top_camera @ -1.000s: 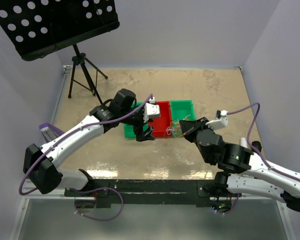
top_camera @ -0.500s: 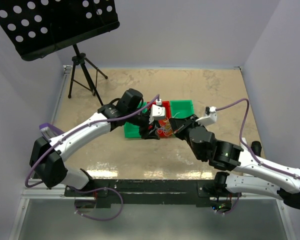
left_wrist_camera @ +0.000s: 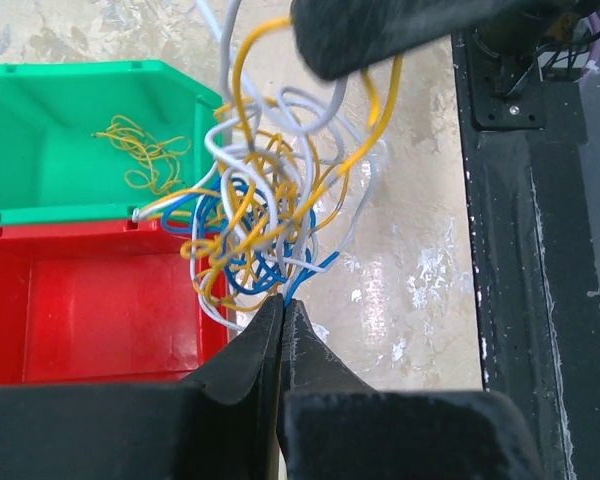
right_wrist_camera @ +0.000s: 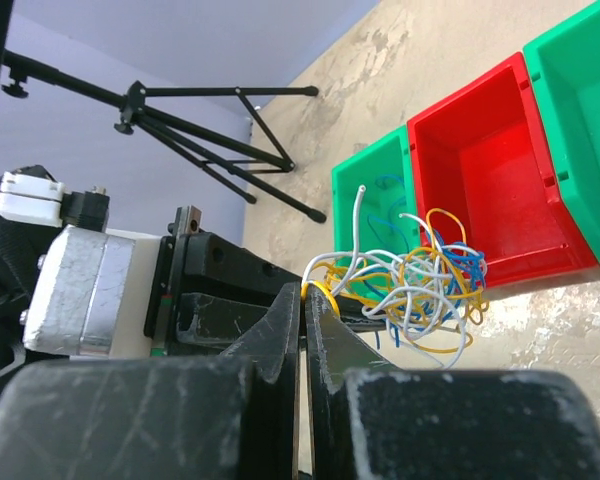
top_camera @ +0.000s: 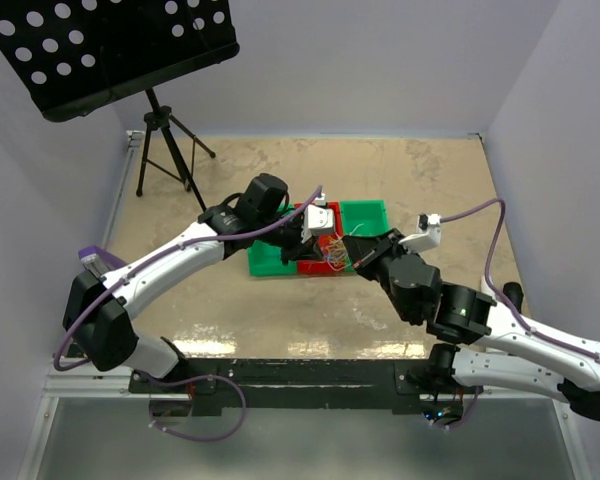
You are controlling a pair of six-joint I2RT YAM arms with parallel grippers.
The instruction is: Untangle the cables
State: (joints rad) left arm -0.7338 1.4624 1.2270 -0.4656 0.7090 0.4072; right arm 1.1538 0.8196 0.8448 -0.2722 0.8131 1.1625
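Observation:
A tangle of yellow, white and blue cables [top_camera: 336,256] hangs just in front of the red bin [top_camera: 325,222], between both grippers. My right gripper [right_wrist_camera: 305,291] is shut on a yellow loop of the tangle [right_wrist_camera: 430,280], holding it up. My left gripper [left_wrist_camera: 282,300] is shut at the lower edge of the tangle [left_wrist_camera: 270,200], with a blue cable [left_wrist_camera: 315,270] pinched at its tips. In the top view the left gripper [top_camera: 310,254] comes from the left and the right gripper [top_camera: 354,256] from the right.
Three bins stand side by side: a green one [right_wrist_camera: 375,185] with blue wires, the red one [right_wrist_camera: 480,170], and a green one [left_wrist_camera: 70,110] with yellow wires [left_wrist_camera: 145,150]. A music stand's tripod [top_camera: 166,140] is at the back left. The black base rail [left_wrist_camera: 520,250] runs along the near edge.
My left gripper moved right to the tangle and went from open to shut on it. The right arm brought the tangle leftward toward the red bin.

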